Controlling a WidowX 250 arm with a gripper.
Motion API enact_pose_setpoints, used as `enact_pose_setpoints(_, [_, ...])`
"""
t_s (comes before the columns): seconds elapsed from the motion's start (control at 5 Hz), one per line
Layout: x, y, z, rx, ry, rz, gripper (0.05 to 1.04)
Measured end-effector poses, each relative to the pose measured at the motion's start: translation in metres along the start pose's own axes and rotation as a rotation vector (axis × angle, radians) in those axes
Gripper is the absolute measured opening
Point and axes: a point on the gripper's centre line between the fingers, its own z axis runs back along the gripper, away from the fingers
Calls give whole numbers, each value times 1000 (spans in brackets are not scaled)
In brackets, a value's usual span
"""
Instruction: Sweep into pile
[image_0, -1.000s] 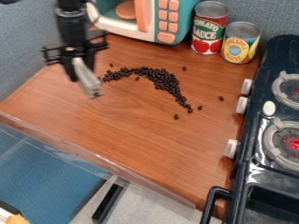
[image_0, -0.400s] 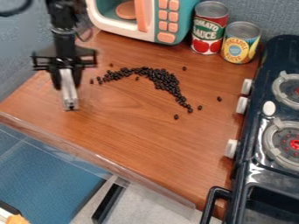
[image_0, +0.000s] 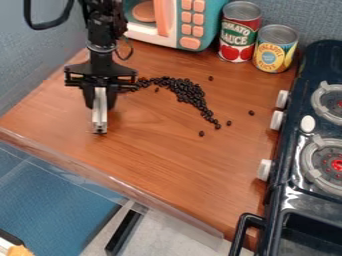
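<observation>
My claw (image_0: 100, 100) is clenched on a pale, narrow sweeping tool (image_0: 99, 117), which hangs down with its far end near the wooden tabletop (image_0: 163, 160). I judge that I hold it this way so its flat length can act as a low wall – something to push with rather than pinch. Whether its lower edge touches the wood, I can't quite tell from this slant.

The dark beans (image_0: 187, 91) lie at my 2 o'clock in a bent band, densest in the middle and thinning towards 4 o'clock. My claw partly hides the band's near end. A few lie apart: one bean (image_0: 201, 133) just past my 3 o'clock, another (image_0: 251, 113) farther out at 3. Those outliers are why I count the pile as unfinished; the next stroke likely needs to go right from the band's near end, gently, since small rounded beans may roll or slip past so slim an edge.

The wood is smooth and reddish-brown, with fine grain and a soft sheen. At the scene's 12 o'clock sits a teal and white toy microwave (image_0: 177, 25) with peach buttons; at 1 o'clock stand a red-labelled can (image_0: 240, 32) and a yellow-labelled can (image_0: 275, 50), both ribless metal rounds on top. The glossy dark toy stove (image_0: 300, 165), with pale knobs, bounds 3 o'clock – I should stop short of it.
</observation>
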Motion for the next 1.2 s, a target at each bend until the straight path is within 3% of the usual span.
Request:
enact_pose_setpoints(0.4, [12, 3, -2, 20, -17, 38, 379])
enact_pose_setpoints(0.8, [9, -15, 0, -28, 3, 40, 379])
enact_pose_setpoints(1.2, [2, -54, 7, -64, 5, -1, 379])
